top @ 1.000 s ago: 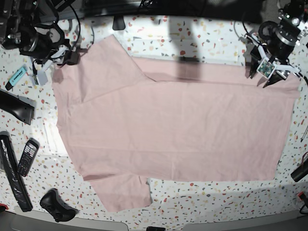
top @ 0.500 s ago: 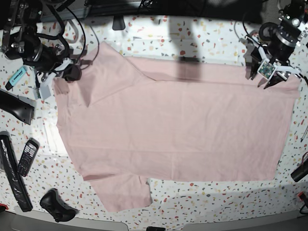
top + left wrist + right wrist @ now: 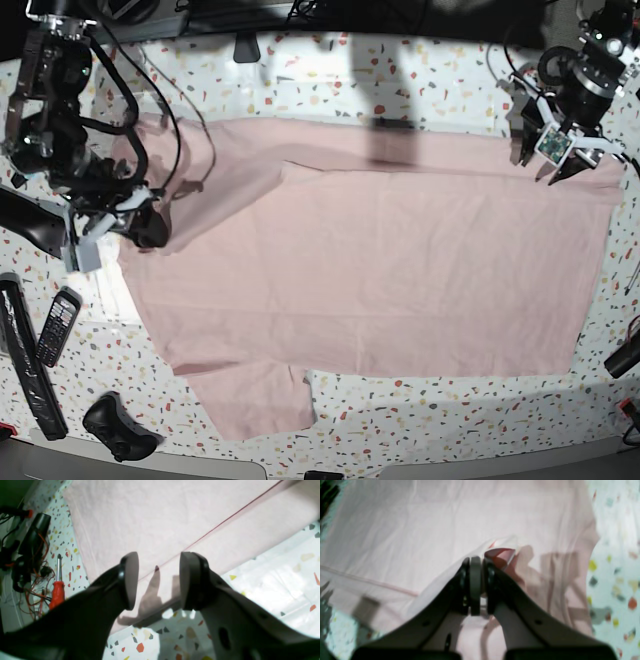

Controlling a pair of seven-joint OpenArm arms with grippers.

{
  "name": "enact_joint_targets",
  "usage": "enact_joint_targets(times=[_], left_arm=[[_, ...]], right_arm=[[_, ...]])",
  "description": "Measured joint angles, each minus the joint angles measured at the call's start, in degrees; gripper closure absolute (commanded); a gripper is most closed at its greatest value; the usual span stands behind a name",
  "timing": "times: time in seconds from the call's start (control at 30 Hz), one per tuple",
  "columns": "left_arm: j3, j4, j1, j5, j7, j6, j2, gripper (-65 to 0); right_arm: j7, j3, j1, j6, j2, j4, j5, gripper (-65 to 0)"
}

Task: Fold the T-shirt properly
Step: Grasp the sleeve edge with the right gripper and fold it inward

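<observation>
T-shirt (image 3: 370,270) lies spread plain side up over most of the speckled table (image 3: 420,70), long axis running left-right in base view. One sleeve sticks out at the near edge, bottom left. Far-left part of the cloth is lifted and bunched, w/ a raised fold running diagonally toward the middle.

Right gripper (image 3: 140,228), at base view's left, sits at the shirt's left edge. Wrist view: jaws clamped together on a pinch of pink cloth (image 3: 500,555); fabric rises in a ridge to the pads, creases fanning out to the right. Grasping the T-shirt.

Left gripper (image 3: 548,160), at base view's right, hovers over the shirt's far-right corner. Wrist view: gripper (image 3: 158,580) w/ jaws standing wide apart, nothing between them; its shadow falls on the shirt's edge below. A thin red seam line crosses the cloth between the pads. Released, no contact w/ cloth seen.

Other items, all off the shirt:
- screwdriver (image 3: 58,590), red handle, on table beside the shirt's edge, near a tangle of wires
- phone (image 3: 57,327), left of the shirt
- black bar (image 3: 28,365) just beside the phone
- black controller (image 3: 118,427), near-left corner
</observation>
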Motion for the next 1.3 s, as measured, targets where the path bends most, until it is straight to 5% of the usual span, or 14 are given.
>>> enact_joint_targets(times=[0.23,0.77,0.93,1.1,1.3], left_arm=[[0.0,0.0,0.0,0.0,0.02,0.02,-0.02,-25.4],[0.0,0.0,0.02,0.0,0.17,-0.02,0.0,-25.4],[0.0,0.0,0.0,0.0,0.17,0.0,0.0,-25.4],[0.0,0.0,0.0,0.02,0.2,-0.02,0.0,-25.4],[0.0,0.0,-2.16,-0.02,0.04,-0.22,0.02,-25.4]], right_arm=[[5.9,-7.78,7.23,-1.09,-3.58,-5.33,-9.46,0.0],[3.67,-9.66,15.8,-1.95,-6.08,-15.91,-10.8,0.0],[-0.61,-9.66,15.8,-1.92,-6.08,-15.91,-10.14,-23.9],[-4.13,-9.27,15.76,0.04,-5.18,-13.97,-3.34,-24.0],[-4.15,-2.19,16.37,0.46,-4.87,-10.16,-3.17,-24.0]])
